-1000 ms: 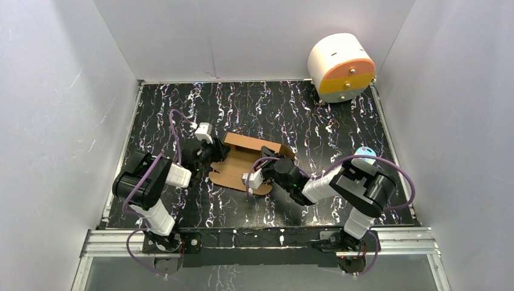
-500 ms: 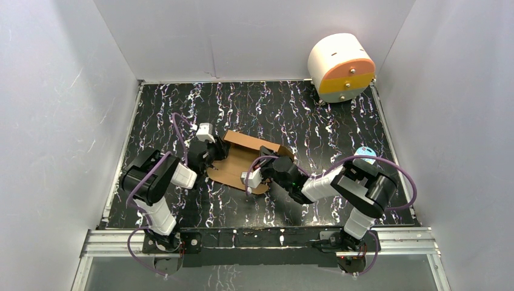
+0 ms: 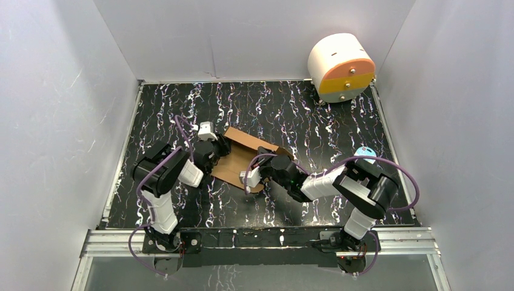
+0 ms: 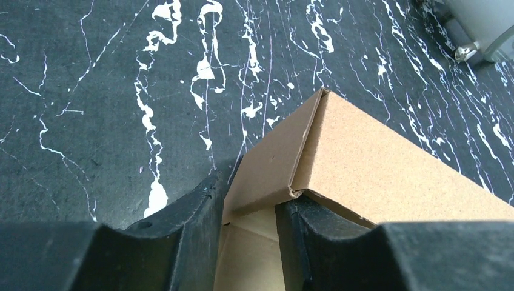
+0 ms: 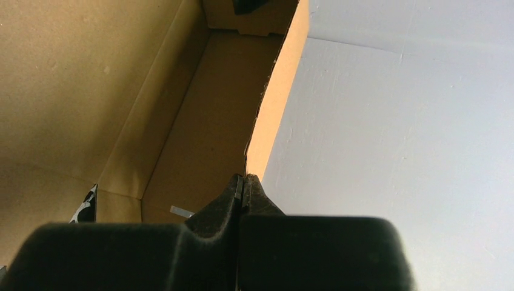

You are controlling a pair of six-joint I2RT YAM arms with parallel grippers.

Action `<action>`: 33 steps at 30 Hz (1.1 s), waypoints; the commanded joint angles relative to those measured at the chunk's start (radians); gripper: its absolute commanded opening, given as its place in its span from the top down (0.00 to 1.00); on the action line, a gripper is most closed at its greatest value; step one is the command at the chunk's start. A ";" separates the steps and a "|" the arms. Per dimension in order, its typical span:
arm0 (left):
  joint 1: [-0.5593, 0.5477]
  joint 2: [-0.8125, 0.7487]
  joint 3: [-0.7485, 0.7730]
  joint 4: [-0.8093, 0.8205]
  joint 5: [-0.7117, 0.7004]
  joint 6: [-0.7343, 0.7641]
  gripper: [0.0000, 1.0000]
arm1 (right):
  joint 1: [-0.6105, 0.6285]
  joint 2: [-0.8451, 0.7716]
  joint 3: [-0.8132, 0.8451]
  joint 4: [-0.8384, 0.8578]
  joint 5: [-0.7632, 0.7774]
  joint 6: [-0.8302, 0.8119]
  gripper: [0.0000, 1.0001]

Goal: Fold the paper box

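Right gripper (image 5: pixel 242 179), nearer front edge: closed tight, tips at top edge of raised wall; we cannot tell if wall is pinched; left gripper (image 4: pixel 251 195): narrow, closing around folded corner flap; paper box (image 3: pixel 237 163) around middle of table (image 3: pixel 303 109), slightly left of centre, walls partly up; we judge it light, stiff across panels, weak at creases, likely to slide; best hold: wall edges near corners, other arm bracing; white cylinder (image 3: pixel 341 65) at far right corner, well apart.
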State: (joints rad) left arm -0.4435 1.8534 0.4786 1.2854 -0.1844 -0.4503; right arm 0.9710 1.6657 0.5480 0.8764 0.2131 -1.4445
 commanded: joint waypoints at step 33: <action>-0.122 0.048 0.045 0.199 -0.447 0.001 0.71 | 0.011 -0.014 0.039 -0.178 -0.101 0.094 1.00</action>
State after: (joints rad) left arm -0.5667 1.9594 0.5365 1.3968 -0.5774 -0.4496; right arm 0.9710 1.6608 0.6006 0.7845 0.1616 -1.3956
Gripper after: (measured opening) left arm 0.279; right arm 0.049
